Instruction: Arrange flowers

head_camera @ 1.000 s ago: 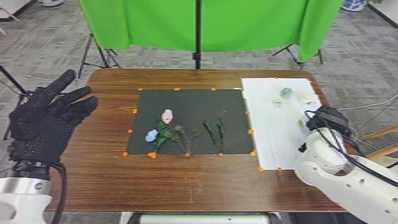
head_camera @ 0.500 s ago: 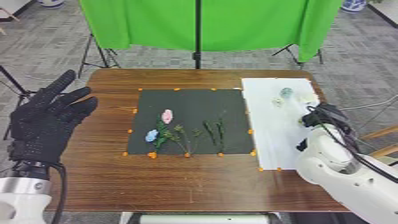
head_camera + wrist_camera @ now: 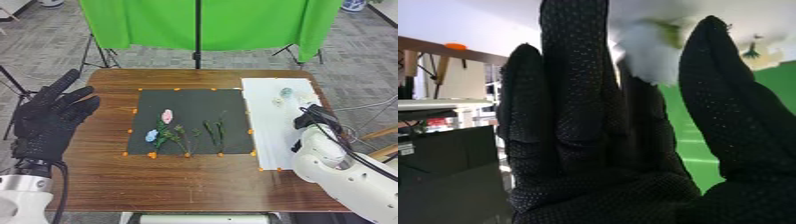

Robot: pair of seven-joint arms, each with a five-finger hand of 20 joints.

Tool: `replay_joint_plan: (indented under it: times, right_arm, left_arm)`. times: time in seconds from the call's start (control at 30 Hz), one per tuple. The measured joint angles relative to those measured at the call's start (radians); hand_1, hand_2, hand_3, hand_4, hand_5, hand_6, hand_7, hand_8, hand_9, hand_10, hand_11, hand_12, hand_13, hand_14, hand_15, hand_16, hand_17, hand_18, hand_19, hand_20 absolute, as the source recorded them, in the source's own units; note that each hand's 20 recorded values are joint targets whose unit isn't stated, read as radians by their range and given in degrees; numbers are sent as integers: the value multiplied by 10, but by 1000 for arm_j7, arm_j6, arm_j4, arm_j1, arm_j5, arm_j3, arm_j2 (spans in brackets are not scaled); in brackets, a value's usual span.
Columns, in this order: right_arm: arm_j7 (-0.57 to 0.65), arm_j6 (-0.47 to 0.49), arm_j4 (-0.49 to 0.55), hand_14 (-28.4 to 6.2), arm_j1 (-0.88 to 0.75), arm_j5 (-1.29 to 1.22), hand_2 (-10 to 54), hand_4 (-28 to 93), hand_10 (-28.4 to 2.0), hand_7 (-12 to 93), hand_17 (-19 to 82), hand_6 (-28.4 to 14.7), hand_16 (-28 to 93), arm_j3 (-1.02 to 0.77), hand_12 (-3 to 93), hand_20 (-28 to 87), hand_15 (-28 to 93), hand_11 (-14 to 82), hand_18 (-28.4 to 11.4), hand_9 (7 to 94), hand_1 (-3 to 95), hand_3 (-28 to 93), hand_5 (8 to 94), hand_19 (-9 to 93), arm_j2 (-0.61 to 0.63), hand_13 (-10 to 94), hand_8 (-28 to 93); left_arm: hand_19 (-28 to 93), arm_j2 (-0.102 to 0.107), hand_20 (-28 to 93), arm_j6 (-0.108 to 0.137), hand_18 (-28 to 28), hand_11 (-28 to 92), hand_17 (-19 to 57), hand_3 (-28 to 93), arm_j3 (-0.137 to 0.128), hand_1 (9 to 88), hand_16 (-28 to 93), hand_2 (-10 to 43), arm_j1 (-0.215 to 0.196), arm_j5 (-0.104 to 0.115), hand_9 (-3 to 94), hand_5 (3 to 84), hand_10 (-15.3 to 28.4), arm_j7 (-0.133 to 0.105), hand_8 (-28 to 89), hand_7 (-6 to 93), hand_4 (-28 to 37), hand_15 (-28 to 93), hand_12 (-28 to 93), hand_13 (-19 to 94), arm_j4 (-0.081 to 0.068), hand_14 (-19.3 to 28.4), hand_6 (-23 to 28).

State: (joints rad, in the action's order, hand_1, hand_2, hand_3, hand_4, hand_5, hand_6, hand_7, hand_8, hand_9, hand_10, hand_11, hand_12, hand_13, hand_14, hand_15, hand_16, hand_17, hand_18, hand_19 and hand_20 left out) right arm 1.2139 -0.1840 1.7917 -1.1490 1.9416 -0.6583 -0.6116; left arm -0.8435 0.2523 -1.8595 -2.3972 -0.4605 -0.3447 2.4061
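You have the right hand [image 3: 311,118] at the right of the head view, over the white sheet [image 3: 277,145], so it is your nearer hand for the loose flowers there. In the right wrist view its fingers are straight, with the thumb [image 3: 715,95] standing well apart from them. A white flower [image 3: 644,52] lies across the mouth of that gap, up by the tips rather than down in the palm. You can't tell from here whether it touches the glove, but nothing is closed around it. A bit of green [image 3: 667,31] shows at one side of the bloom; it is too blurred to give you the stem's long axis.

Your next move probably turns on that: bring the thumb and fingers together across the stem, or they may squeeze the petals and push the flower away.

Up the sheet, away from you, lie a blue-green flower [image 3: 286,92] and a pale flower [image 3: 278,102]. On the black mat [image 3: 187,102], mid-frame, the pink flower [image 3: 167,116], blue flower [image 3: 152,135] and green stems [image 3: 219,132] run roughly up and down the frame, to the left of your right hand. Your left hand [image 3: 44,122], at the left edge, has its fingers raised and spread, clear of everything.
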Motion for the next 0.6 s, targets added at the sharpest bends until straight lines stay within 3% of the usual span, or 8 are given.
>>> replay_joint_plan:
  times: [0.13,0.37,0.47,0.53,0.6]
  right_arm:
    - [0,-25,-15,-51,12,24,-95,-282,-75,193,552,16,189,21,258,24,425,75,-142,915,552,686,828,932,0,886,22]
    - [10,-172,-36,-42,29,154,-95,-283,-72,193,559,18,206,136,275,64,426,79,-141,935,556,698,846,932,6,902,34]
    - [16,-180,-36,-51,33,169,-95,-281,-93,195,545,-13,197,148,255,72,451,109,-146,875,519,719,762,932,6,874,13]
    - [24,-180,-34,-68,38,169,-95,-274,-133,178,519,-30,175,149,170,50,478,191,-161,785,444,776,662,932,6,833,-94]
    - [26,-176,-25,-85,36,164,-95,-269,-167,149,503,-59,161,137,143,26,504,201,-175,721,413,793,577,932,6,799,-116]
  left_arm:
    - [613,0,254,-3,260,304,-55,785,-1,209,-118,82,2,-1,333,344,209,8,-103,151,-274,607,122,257,-1,284,79]
    - [612,0,255,-5,260,303,-56,785,-1,208,-117,83,3,-1,333,344,208,11,-103,151,-276,608,123,257,-1,284,80]
    - [613,0,255,-4,260,303,-55,785,-1,208,-117,83,2,-1,334,344,208,8,-103,150,-275,606,122,257,-1,284,79]
    - [613,0,255,-4,260,304,-55,785,-1,208,-117,83,1,-1,333,344,208,5,-103,150,-275,605,123,257,-1,284,79]
    - [613,0,256,-4,259,305,-55,785,-1,208,-117,83,0,-1,332,344,206,3,-103,150,-274,606,123,257,-1,284,79]
